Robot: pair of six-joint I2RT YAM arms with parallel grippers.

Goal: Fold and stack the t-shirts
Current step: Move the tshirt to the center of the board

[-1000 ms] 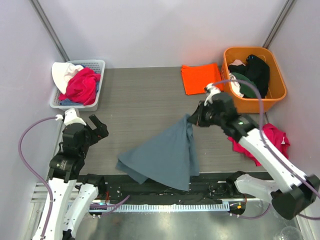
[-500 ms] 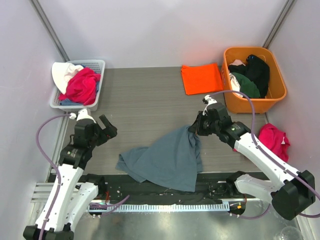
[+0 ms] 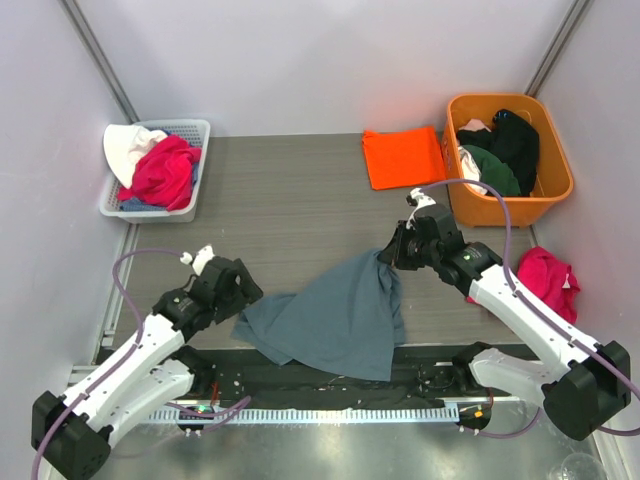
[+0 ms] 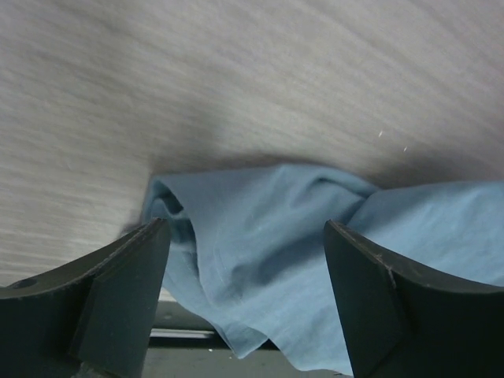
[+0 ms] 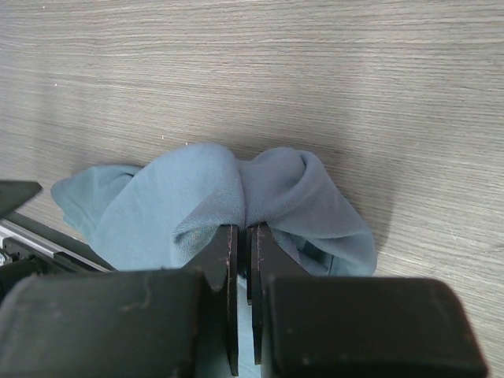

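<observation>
The slate blue-grey t-shirt (image 3: 330,315) lies crumpled at the near middle of the table, partly over the front edge. My right gripper (image 3: 388,252) is shut on its far right corner, bunching the cloth (image 5: 236,193) between the fingers. My left gripper (image 3: 243,295) is open at the shirt's left corner, its fingers either side of the cloth (image 4: 260,260), not holding it. The bright orange t-shirt (image 3: 402,156) lies folded flat at the back, left of the orange tub.
An orange tub (image 3: 558,180) of dark clothes stands at the back right. A pale basket (image 3: 195,128) with red and white clothes stands at the back left. A pink garment (image 3: 545,278) lies at the right edge. The rail (image 3: 330,392) runs along the front.
My left arm has swung down and right, bringing its open gripper to the shirt's left corner. My right gripper lowered the held corner, so the shirt has sagged flatter.
</observation>
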